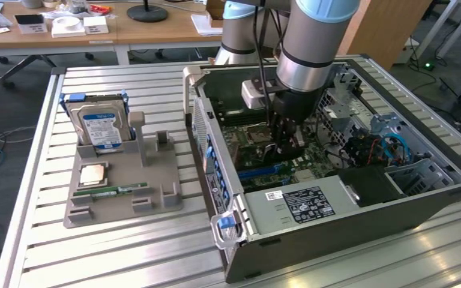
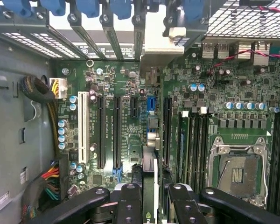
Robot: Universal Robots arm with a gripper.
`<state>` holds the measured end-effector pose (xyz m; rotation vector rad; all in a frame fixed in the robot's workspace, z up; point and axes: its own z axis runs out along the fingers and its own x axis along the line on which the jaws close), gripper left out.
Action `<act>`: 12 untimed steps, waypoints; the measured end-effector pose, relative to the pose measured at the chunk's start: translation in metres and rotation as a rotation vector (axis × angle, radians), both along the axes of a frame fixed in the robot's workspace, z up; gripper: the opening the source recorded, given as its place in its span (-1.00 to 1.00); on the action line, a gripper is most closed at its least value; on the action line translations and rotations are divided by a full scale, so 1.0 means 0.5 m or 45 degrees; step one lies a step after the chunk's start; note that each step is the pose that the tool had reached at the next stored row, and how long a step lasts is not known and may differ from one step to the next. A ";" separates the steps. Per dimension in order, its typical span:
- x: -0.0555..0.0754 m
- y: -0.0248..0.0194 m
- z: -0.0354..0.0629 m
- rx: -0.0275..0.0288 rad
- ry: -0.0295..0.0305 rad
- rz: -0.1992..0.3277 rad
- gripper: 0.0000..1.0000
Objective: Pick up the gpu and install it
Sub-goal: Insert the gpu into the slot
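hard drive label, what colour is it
Blue and white; the hard drive shows best in the exterior view.

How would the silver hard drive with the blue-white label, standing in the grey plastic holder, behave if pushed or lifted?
The silver hard drive looks stiff and probably heavy for its size, being a thick metal block. It stands upright on edge, rising well above the grey plastic holder, so a sideways push might rock or tip it.
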<state>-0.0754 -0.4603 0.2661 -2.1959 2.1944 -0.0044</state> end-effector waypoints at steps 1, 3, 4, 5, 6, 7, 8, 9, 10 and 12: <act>-0.001 0.0000 0.000 0.0001 0.0000 0.000 -0.47; -0.003 -0.0001 -0.001 0.0001 -0.0001 0.001 -0.47; -0.004 -0.0003 -0.001 0.0001 -0.0001 0.001 -0.47; -0.005 -0.0005 -0.001 0.0001 0.0000 0.001 -0.47; -0.005 -0.0007 -0.001 0.0001 0.0000 0.002 -0.47; -0.006 -0.0009 -0.002 0.0001 -0.0001 0.002 -0.47; -0.006 -0.0009 -0.002 0.0001 0.0000 0.002 -0.47; -0.006 -0.0009 -0.002 -0.0001 0.0001 0.002 -0.47; -0.006 -0.0012 -0.002 0.0001 0.0000 0.002 -0.47; -0.007 -0.0026 -0.003 -0.0002 0.0001 0.002 -0.47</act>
